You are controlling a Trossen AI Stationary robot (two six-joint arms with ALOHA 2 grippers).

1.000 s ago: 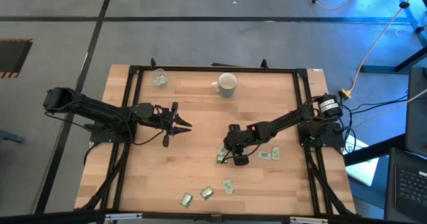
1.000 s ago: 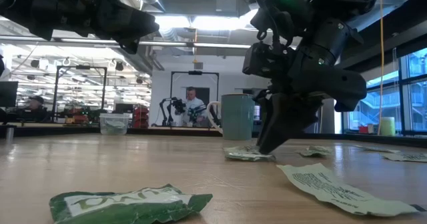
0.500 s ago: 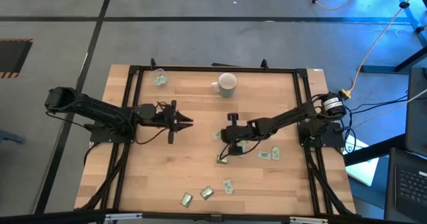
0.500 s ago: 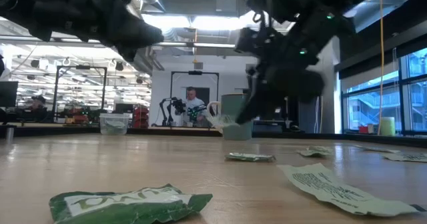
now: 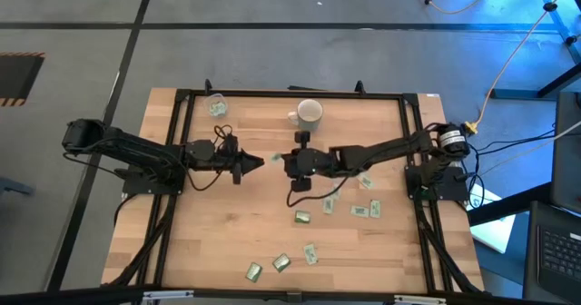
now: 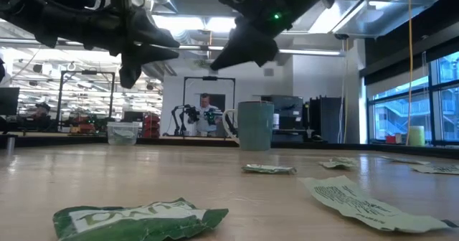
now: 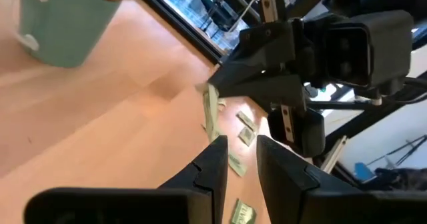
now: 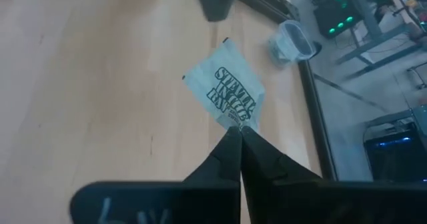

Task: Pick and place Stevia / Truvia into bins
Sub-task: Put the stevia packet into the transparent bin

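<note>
My right gripper [image 5: 282,159] is shut on one white Stevia sachet [image 8: 225,94], raised above the middle of the table. My left gripper [image 7: 240,147] stands open and level just left of it, fingertips pointing at the sachet [image 7: 210,114], apart from it. The pale green mug [image 5: 310,114] stands at the far middle. The clear cup [image 5: 216,106], with sachets inside, stands at the far left. Several more sachets [image 5: 302,217] lie flat on the near right of the table. My right gripper pinches the sachet at one corner [image 8: 239,124] between its two fingertips [image 8: 231,139]. The fingers slant down toward the table's left side. The sachet sticks out beyond the tips, lifted clear of the table, and shows edge-on in the left wrist view.
Loose sachets lie near the front edge [image 5: 280,262] and at the right [image 5: 365,210]. A black frame rail [image 5: 290,93] runs around the table. Bare wood lies between the two arms and the far edge.
My right gripper has taken one sachet off the table, risen, and swung toward the far left, up to my left gripper. The sachet is now lifted clear. My left gripper has rolled about its own line while staying in place.
</note>
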